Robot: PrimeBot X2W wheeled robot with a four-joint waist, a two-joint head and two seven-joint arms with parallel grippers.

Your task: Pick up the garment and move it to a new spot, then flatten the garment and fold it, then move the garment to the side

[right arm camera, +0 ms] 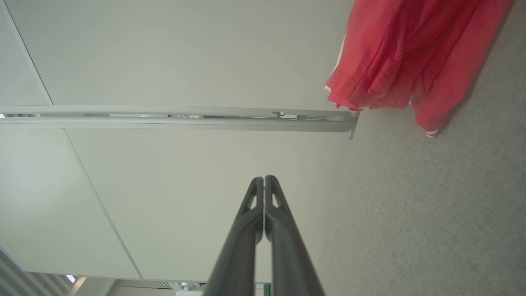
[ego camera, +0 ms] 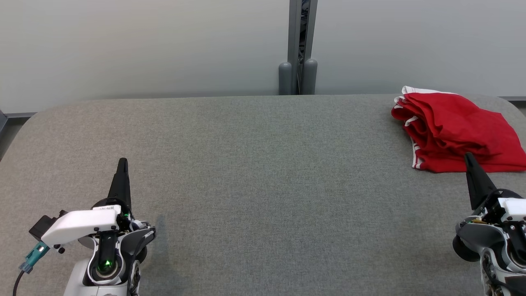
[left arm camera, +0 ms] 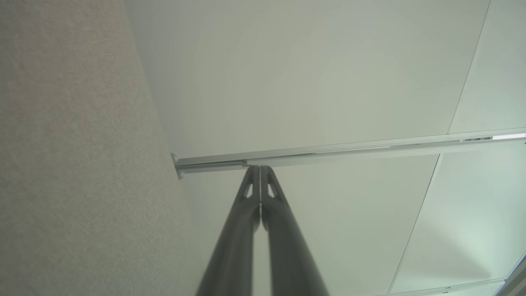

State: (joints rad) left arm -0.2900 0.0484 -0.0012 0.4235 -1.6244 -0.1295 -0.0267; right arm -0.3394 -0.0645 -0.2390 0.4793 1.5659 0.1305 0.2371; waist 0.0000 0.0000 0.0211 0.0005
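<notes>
The garment (ego camera: 456, 131), red with white trim, lies bunched at the far right corner of the counter (ego camera: 263, 172), straight on the cloth top with no bin or basket under it. My right tool (ego camera: 468, 156) sits just short of its near edge, and my left tool (ego camera: 122, 161) is well apart on the other side. Both are clenched and hold nothing. If I go in with the fingers shut, I reckon I'd only shove the heap, and it's close enough to the counter's edge to slide off. Pinching the top fold alone may lift one layer and drag the rest into a worse tangle.
</notes>
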